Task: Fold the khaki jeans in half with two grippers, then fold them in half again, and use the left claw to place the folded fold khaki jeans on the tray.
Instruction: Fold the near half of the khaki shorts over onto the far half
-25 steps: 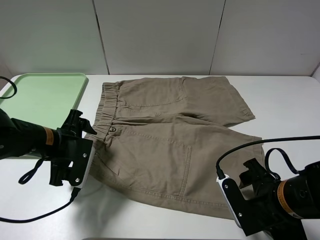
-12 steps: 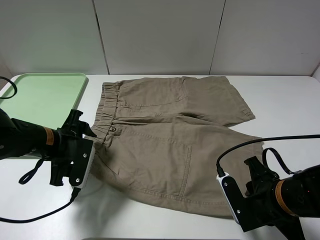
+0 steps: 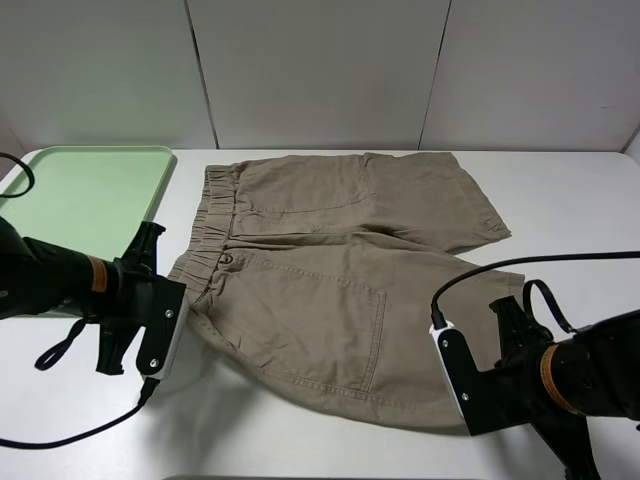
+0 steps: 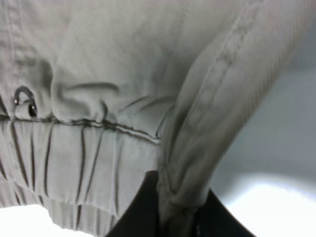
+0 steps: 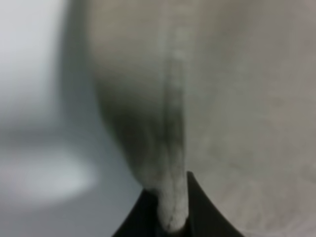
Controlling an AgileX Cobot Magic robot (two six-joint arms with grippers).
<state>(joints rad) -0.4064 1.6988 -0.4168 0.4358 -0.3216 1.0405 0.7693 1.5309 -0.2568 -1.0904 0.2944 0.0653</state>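
Both pincers clamped shut on the khaki jeans (image 3: 340,260). Left pincer (image 4: 174,217) grips a bunched fold at the near waistband corner, elastic gathers just beside it. Right pincer (image 5: 173,217) pinches the hem edge of the near leg. The cloth lies spread flat on the desk (image 3: 560,200) between the two, with the far leg fanned away from both. Tray (image 3: 80,195) sits just beyond the left pincer on its outer side, well apart from the right one, with nothing on it.

Judgement: grasp made, first fold not yet begun.

Risks from here:
- right bite looks thin, only the hem seam between the tips; it could slip out once cloth weight loads it on the lift
- can't tell whether either pincer holds both layers or only the top one; a single layer would peel open instead of folding
- left bite is on a thick wad, so it may hold unevenly; a skewed lift twists the waistband
- unequal rise or travel of the two arms drags the whole garment across the desk, and the edges land misaligned
- far leg splays outward, so the near leg may not cover it cleanly
- looped cable (image 3: 60,350) behind the left pincer could snag during the swing
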